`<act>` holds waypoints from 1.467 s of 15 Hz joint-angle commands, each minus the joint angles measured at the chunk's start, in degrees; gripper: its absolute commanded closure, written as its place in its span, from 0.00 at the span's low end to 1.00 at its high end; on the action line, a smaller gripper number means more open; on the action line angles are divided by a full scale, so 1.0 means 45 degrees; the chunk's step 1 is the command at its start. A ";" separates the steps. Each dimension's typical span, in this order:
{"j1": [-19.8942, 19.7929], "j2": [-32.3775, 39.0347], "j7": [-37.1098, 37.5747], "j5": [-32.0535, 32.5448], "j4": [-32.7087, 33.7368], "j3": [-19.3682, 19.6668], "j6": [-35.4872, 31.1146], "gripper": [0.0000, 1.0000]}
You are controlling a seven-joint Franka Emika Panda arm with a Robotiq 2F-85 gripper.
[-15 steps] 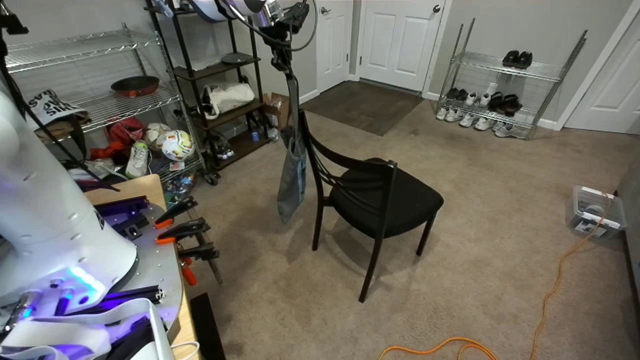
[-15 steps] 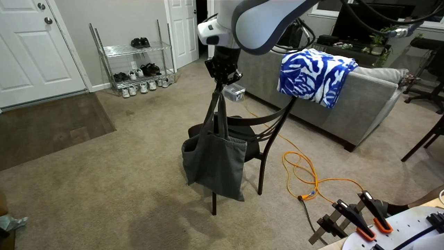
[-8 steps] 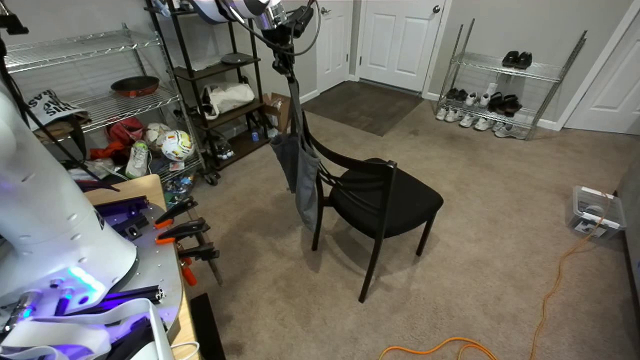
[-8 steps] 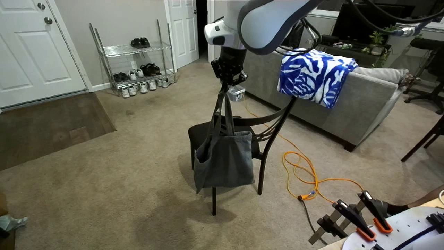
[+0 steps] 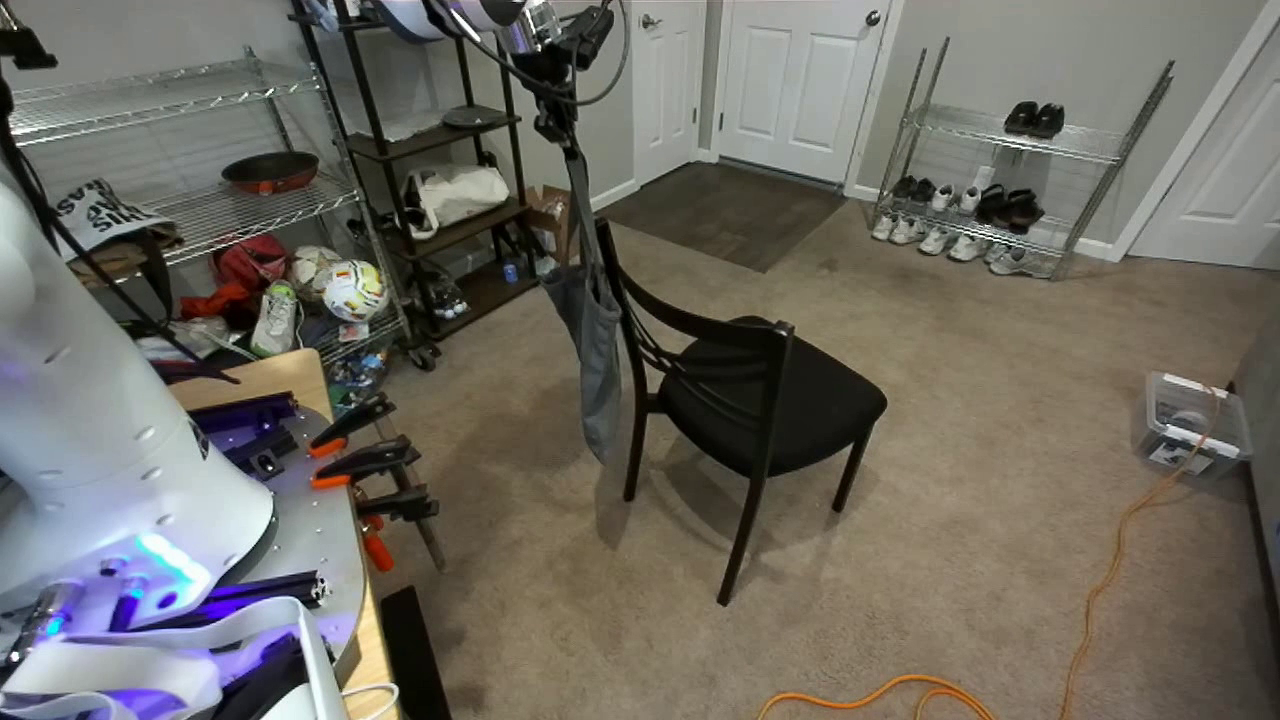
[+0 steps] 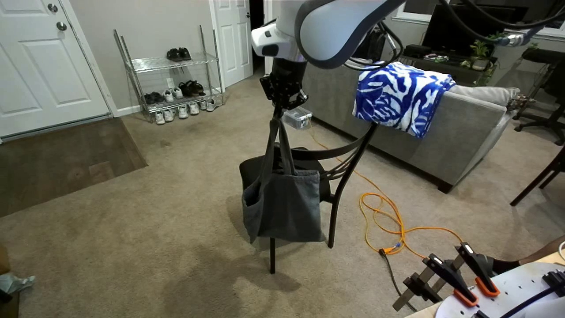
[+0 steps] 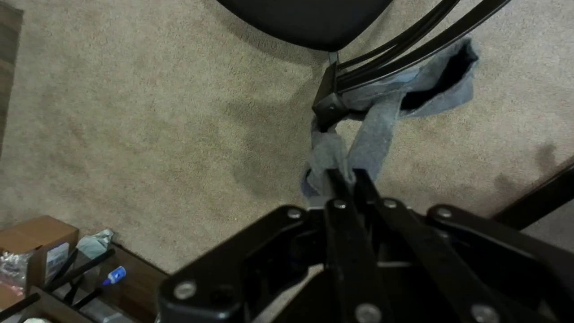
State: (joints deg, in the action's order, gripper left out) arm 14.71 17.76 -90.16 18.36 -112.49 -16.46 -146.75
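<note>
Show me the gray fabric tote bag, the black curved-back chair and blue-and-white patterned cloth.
Gray fabric tote bag (image 6: 291, 205), in an exterior view: side panel.
Black curved-back chair (image 5: 800, 395), in an exterior view: seat.
Blue-and-white patterned cloth (image 6: 399, 97), in an exterior view: draped middle.

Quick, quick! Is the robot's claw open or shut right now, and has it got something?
Claw: closed, holding the straps of the gray bag.
</note>
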 commanded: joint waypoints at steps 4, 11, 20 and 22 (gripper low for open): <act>-0.0385 -0.0170 0.0015 -0.0913 0.0246 -0.0051 -0.0053 0.98; -0.1133 -0.0331 -0.0099 -0.2025 -0.0062 0.0070 -0.0385 0.98; -0.2020 -0.0232 -0.0318 -0.3654 -0.0226 0.0063 -0.0426 0.98; -0.1888 -0.0159 -0.0262 -0.3508 -0.0144 0.0030 -0.0343 0.98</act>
State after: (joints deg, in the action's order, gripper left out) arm 6.23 17.89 -90.23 3.74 -111.91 -15.68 -147.19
